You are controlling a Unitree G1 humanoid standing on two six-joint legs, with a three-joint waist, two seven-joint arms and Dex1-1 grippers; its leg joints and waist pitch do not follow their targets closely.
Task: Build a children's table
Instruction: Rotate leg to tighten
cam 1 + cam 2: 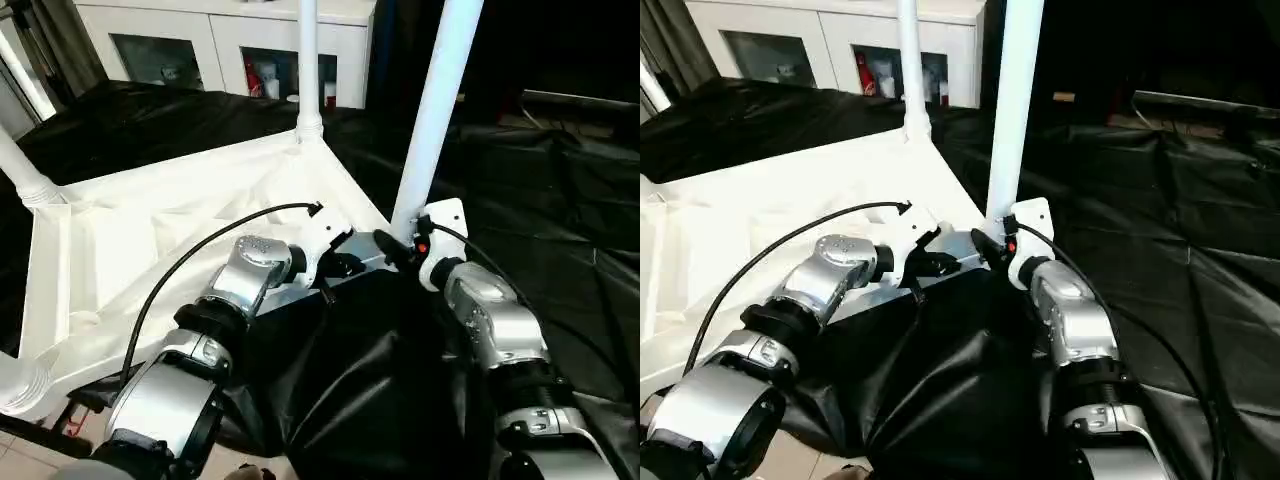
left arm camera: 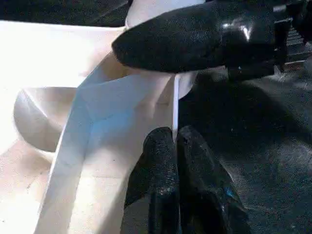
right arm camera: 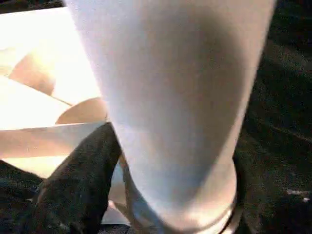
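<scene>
Children's table top (image 1: 150, 240) lies upside down, centre-left of frame, on black sheeting (image 1: 540, 200) w/ ribbed underside up. No readable writing or brand anywhere. Legs stand in corner sockets: one at far left (image 1: 22, 170), cut off by frame edge; one at upper centre (image 1: 308, 70), top cut off; a thicker near one (image 1: 432, 120) right of centre, top also cut off. Bottom-left corner socket only partly seen. Left gripper (image 2: 175, 141), fingers pressed together, tips pinching the top's thin edge near the right-hand corner; left forearm reaches up from lower left. Right gripper (image 1: 990, 245) at base of near leg, one finger (image 3: 78, 185) beside it; grip unclear, cannot tell. White cabinets (image 1: 220, 45) upper left, contents blurred.
</scene>
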